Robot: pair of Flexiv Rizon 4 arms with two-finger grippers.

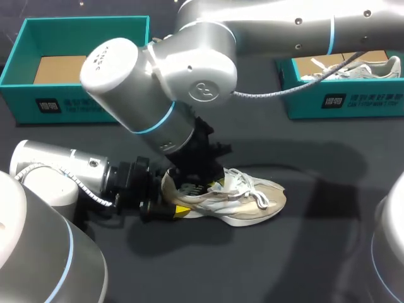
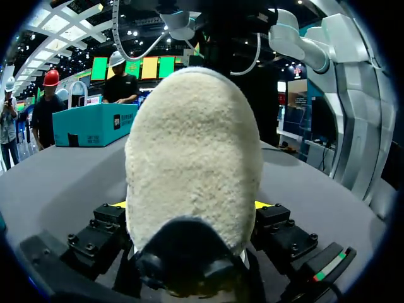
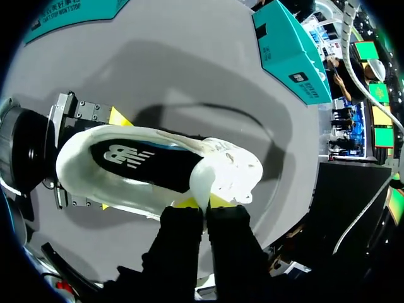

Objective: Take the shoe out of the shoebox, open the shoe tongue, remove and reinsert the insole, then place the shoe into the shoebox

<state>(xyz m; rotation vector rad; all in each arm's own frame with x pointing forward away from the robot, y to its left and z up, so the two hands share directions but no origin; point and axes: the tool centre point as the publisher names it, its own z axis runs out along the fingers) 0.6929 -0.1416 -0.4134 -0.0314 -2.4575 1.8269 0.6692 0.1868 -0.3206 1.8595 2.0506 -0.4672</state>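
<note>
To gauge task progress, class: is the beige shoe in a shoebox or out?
Out: the shoe rests on the table, well clear of the empty shoebox.

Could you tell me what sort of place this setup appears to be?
Likely a robot workbench for shoe handling: dark table, teal shoeboxes, and a sneaker held by the left gripper and right gripper.

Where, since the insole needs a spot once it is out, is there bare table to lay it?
Bare table lies between the shoe and the right shoebox, and between the shoe and the near edge. Crowded: the heel, where the left pincer straddles it, and the shoe opening, where the right pincer is.
</note>
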